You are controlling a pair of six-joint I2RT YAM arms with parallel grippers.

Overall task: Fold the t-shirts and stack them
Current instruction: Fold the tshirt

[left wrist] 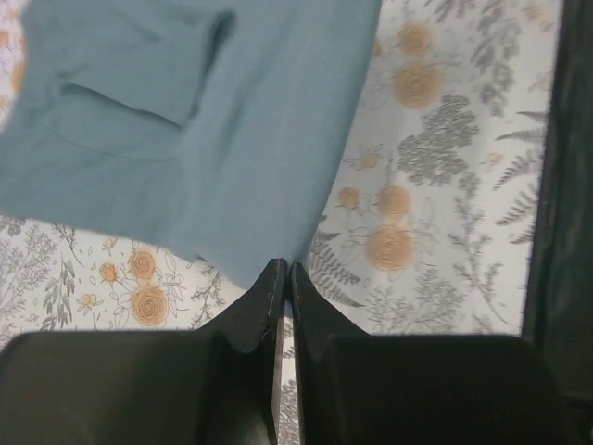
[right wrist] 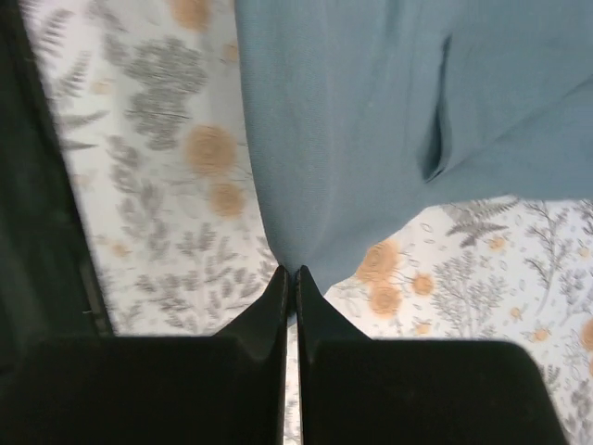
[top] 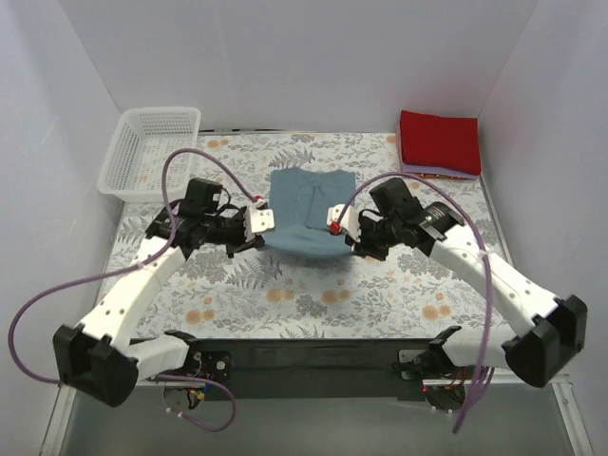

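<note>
Item: slate-blue t-shirt. Its near corners are clamped by the left gripper and right gripper, both pinched tight. Probably held so for folding.

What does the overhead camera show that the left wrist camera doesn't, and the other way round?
Only overhead: the white basket, the red folded shirt at the far right, and the right arm. Only the left wrist: the left fingers up close, pinched shut on a corner of the blue shirt. Both: the blue shirt and the floral tablecloth.
</note>
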